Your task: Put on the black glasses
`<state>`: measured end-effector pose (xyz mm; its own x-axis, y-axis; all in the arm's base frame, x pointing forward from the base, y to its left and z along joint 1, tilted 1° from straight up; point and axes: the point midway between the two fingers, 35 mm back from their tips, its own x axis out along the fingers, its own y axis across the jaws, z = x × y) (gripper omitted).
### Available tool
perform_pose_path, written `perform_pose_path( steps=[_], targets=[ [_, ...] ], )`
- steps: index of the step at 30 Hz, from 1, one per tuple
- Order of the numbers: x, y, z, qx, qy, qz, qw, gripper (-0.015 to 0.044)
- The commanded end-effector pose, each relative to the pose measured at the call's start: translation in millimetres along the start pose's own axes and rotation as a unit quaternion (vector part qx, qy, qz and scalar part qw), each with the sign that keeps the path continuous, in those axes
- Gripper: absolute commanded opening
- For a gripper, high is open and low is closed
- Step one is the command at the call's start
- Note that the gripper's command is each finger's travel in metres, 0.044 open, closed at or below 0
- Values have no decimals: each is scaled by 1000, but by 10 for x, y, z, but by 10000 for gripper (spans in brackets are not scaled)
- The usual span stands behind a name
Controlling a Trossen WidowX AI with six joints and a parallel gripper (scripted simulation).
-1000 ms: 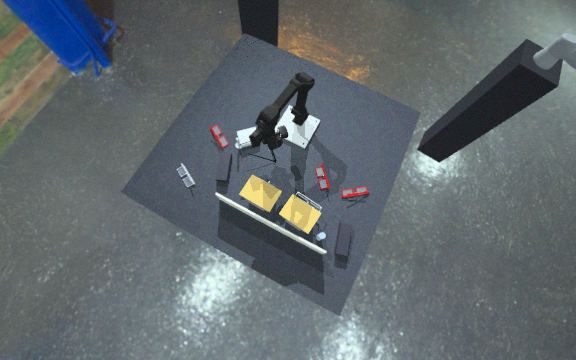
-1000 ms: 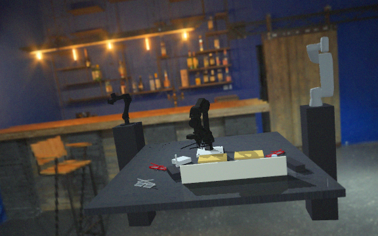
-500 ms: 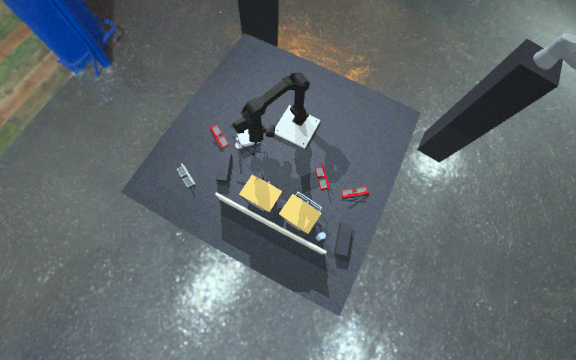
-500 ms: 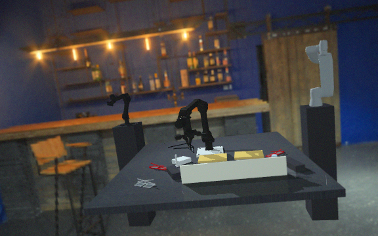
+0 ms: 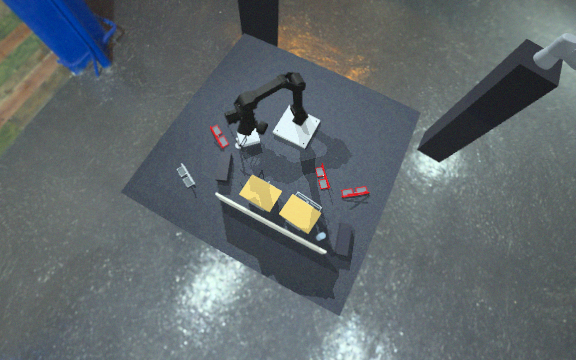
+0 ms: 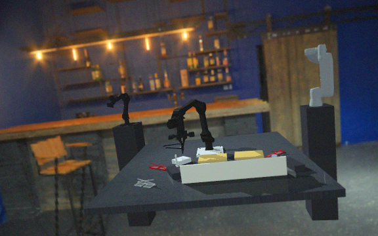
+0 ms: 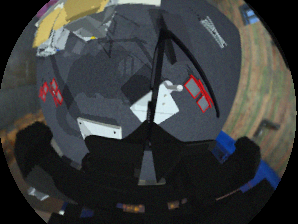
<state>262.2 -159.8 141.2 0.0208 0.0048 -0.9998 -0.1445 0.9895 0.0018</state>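
Observation:
The black glasses (image 7: 163,33) (image 6: 182,149) hang from my gripper (image 7: 148,122) (image 6: 182,141) (image 5: 246,131), which is shut on them. In the wrist view one dark bar runs away from the fingertips and a temple curves off to the right. They are above the table, over the white block. The head with the yellow tag (image 7: 93,38) shows partly at the wrist view's upper left, under a yellow panel (image 5: 260,192). The other head, with a blue tag, is beside it under the second panel (image 5: 300,213) and wears pale glasses (image 5: 309,200). Their faces are mostly hidden.
A white block (image 5: 249,138) (image 6: 181,160) (image 7: 167,109) with a peg stands below my gripper. Red glasses (image 5: 219,136) (image 7: 198,93) lie beside it. Other red glasses (image 5: 322,177) and grey glasses (image 5: 186,176) lie farther off. A pale wall (image 5: 270,222) (image 6: 233,170) stands behind the heads, with dark blocks (image 5: 224,167) (image 5: 344,240) near its ends.

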Motion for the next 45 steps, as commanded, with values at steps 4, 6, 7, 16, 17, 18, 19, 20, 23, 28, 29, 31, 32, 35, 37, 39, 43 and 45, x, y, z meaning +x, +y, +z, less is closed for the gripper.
perform_pose_path(
  steps=[4, 6, 7, 16, 17, 18, 19, 20, 23, 28, 29, 31, 32, 35, 37, 39, 43, 45],
  targets=[
    [98, -39, 0, 8, 1, -2, 1000, 0],
    [180, -42, 4, 8, 1, -2, 1000, 0],
    [225, -43, 5, 8, 1, -2, 1000, 0],
    [591, -34, -8, 8, 1, -2, 1000, 0],
    [598, -34, -9, 8, 1, -2, 1000, 0],
    [598, -34, -9, 8, 1, -2, 1000, 0],
    [598, -34, -9, 8, 1, -2, 1000, 0],
    [598, -34, -9, 8, 1, -2, 1000, 0],
    [598, -34, -9, 8, 1, -2, 1000, 0],
    [598, -34, -9, 8, 1, -2, 1000, 0],
    [598, -32, -11, 8, 1, -2, 1000, 0],
    [598, -25, -20, 8, 1, -2, 1000, 0],
    [598, -19, -27, 8, 1, -2, 1000, 0],
    [599, 1, -55, 8, 1, -1, 1000, 0],
    [600, 18, -76, 8, 2, -1, 1000, 0],
    [600, 24, -85, 8, 2, -1, 1000, 0],
    [600, 24, -85, 8, 2, -1, 1000, 0],
    [600, 24, -85, 8, 2, -1, 1000, 0]
  ],
)
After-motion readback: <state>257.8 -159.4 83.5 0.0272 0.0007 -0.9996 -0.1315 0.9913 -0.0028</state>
